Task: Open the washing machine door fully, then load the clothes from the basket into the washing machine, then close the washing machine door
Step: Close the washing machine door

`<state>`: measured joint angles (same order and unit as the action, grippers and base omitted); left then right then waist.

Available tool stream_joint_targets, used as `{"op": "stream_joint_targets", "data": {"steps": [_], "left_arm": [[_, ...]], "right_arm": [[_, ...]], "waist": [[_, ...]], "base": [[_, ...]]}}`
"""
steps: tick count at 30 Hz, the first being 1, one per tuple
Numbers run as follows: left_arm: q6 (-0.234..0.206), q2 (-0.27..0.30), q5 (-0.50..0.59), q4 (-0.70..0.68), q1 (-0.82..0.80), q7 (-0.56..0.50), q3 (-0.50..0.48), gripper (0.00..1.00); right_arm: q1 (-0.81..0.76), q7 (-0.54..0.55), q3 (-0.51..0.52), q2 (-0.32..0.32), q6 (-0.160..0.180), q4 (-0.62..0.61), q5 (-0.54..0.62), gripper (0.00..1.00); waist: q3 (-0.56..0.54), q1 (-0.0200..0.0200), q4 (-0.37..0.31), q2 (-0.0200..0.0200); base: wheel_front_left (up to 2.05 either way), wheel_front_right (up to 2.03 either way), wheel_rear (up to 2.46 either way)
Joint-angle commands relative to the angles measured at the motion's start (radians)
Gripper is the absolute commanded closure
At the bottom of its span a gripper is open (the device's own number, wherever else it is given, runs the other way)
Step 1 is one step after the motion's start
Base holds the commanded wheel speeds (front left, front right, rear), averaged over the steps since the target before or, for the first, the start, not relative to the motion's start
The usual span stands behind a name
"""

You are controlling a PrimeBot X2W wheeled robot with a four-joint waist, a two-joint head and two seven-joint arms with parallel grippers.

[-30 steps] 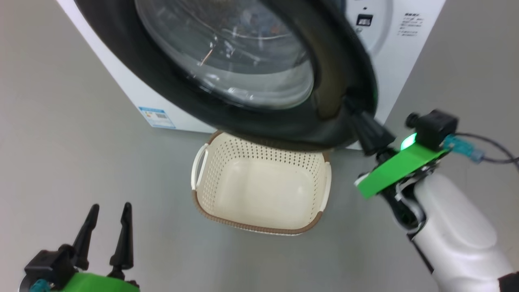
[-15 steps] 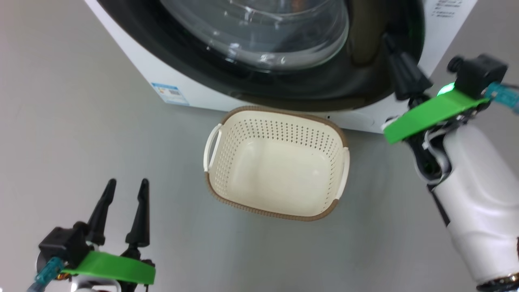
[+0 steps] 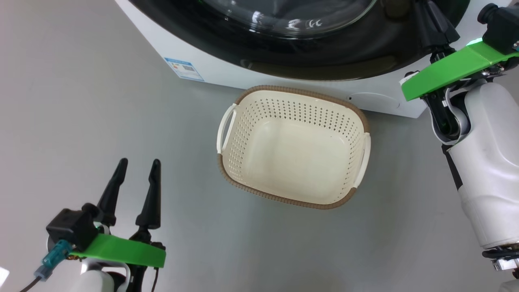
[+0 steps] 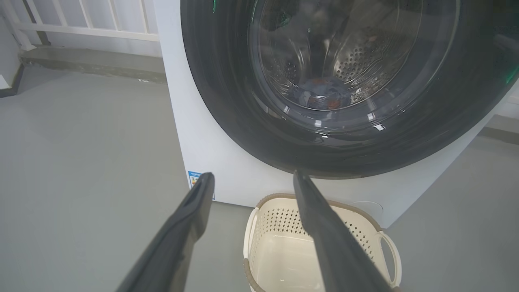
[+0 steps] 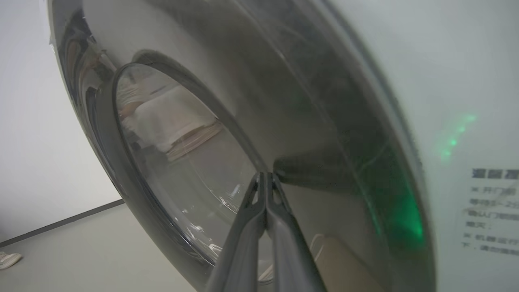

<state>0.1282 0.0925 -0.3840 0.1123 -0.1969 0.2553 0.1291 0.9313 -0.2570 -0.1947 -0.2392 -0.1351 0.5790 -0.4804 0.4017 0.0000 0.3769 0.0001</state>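
Drum mouth covered, floor open on the left

The washing machine door (image 4: 227, 101) lies across the drum mouth, blocking any way into the washing machine (image 3: 219, 75). The right gripper (image 5: 265, 175), fingers pressed together, has its tips against the door's dark ring. The basket (image 3: 284, 198) sits just before the machine, reachable from above. Bare floor (image 3: 101, 101) surrounds the left gripper (image 3: 138, 163), whose fingers are spread.

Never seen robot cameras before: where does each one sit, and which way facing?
Head view: from the head, looking down on the basket; left gripper, right gripper show.
Left wrist view: faces the washing machine door between its open fingers.
Right wrist view: close up to that door, fingers shut.
All share the door.
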Motion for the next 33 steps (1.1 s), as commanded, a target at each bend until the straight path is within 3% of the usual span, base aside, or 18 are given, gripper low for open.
{"op": "stream_joint_targets", "data": {"steps": [1, 14, 15, 19, 20, 21, 22, 23, 33], "left_arm": [[0.003, 0.021, -0.003, -0.022, -0.028, 0.006, -0.031, 0.00], [0.003, 0.029, 0.001, -0.001, -0.028, 0.006, -0.053, 0.00], [0.003, 0.030, 0.002, 0.003, -0.025, 0.006, -0.056, 0.00], [0.003, 0.039, 0.005, 0.016, -0.009, 0.006, -0.071, 0.00], [0.003, 0.041, 0.006, 0.020, -0.005, 0.006, -0.076, 0.00], [0.003, 0.041, 0.006, 0.020, -0.005, 0.006, -0.076, 0.00], [0.003, 0.043, 0.006, 0.023, -0.001, 0.006, -0.081, 0.00], [0.003, 0.045, 0.007, 0.027, 0.004, 0.006, -0.086, 0.00], [0.003, 0.083, 0.013, 0.060, 0.051, 0.006, -0.127, 0.00]], "right_arm": [[0.037, -0.005, 0.012, 0.006, 0.004, -0.016, 0.007, 1.00], [-0.022, -0.005, -0.015, 0.029, 0.004, -0.038, 0.012, 1.00], [-0.038, -0.005, -0.022, 0.029, 0.004, -0.042, 0.009, 0.96], [-0.104, -0.005, -0.051, 0.031, 0.004, -0.049, -0.001, 0.50], [-0.121, -0.005, -0.056, 0.033, 0.004, -0.052, -0.004, 0.17], [-0.121, -0.005, -0.056, 0.033, 0.004, -0.052, -0.004, 0.17], [-0.137, -0.005, -0.060, 0.035, 0.004, -0.056, -0.007, 0.05], [-0.153, -0.005, -0.064, 0.037, 0.004, -0.060, -0.010, 0.00], [-0.325, -0.005, -0.074, 0.055, 0.004, -0.096, -0.033, 0.00]], "waist": [[0.010, 0.0000, 0.008, -0.0001], [-0.016, 0.0000, -0.015, -0.0001], [-0.023, 0.0000, -0.019, -0.0001], [-0.054, 0.0000, -0.039, -0.0001], [-0.062, 0.0000, -0.045, -0.0001], [-0.062, 0.0000, -0.045, -0.0001], [-0.070, 0.0000, -0.051, -0.0001], [-0.079, 0.0000, -0.057, -0.0001], [-0.178, 0.0000, -0.138, -0.0001]], "base": [[0.00, 0.00, 0.00], [0.00, 0.00, 0.00], [0.00, 0.00, 0.00], [0.00, 0.00, 0.00], [0.00, 0.00, 0.00], [0.00, 0.00, 0.00], [0.00, 0.00, 0.00], [0.00, 0.00, 0.00], [0.00, 0.00, 0.00]]}}
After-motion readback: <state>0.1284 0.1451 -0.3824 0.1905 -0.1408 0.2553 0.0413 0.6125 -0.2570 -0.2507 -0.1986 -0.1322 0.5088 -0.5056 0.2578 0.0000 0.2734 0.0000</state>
